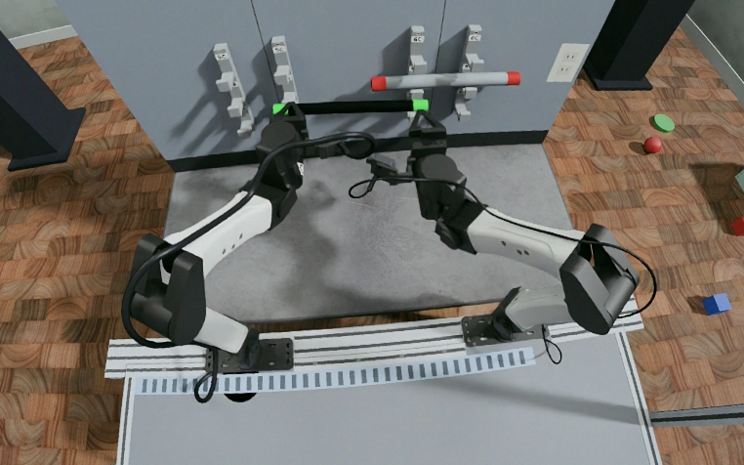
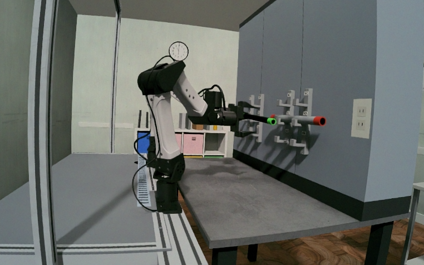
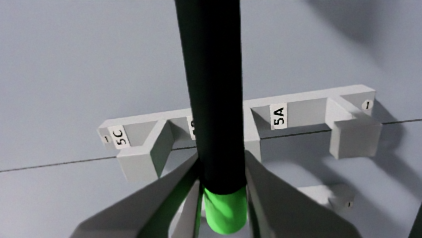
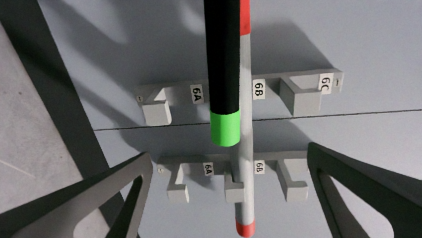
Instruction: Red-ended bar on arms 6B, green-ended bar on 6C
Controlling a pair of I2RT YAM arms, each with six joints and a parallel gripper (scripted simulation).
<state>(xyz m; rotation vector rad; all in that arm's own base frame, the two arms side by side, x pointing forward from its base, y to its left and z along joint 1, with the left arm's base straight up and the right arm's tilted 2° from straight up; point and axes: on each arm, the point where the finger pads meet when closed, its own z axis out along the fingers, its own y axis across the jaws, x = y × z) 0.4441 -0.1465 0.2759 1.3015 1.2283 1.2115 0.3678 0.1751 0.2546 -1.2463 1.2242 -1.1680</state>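
Seen from above, with the grey tabletop (image 1: 374,260) (image 2: 256,197) as the dial, the red-ended bar (image 1: 445,80) (image 2: 305,119) (image 4: 246,125) lies at one o'clock on the 6B rack arms (image 1: 469,92) (image 2: 295,122) (image 4: 234,191), its middle between them. The green-ended bar (image 1: 357,106) (image 2: 259,117) (image 3: 215,100) (image 4: 223,60) hangs at twelve, off the 6C arms. At eleven, the left gripper (image 1: 287,109) (image 3: 223,159) is clamped on its near end; at one, the right gripper (image 1: 419,118) (image 2: 251,119) (image 4: 225,155) has its fingers wide apart just short of the other end, touching neither side.
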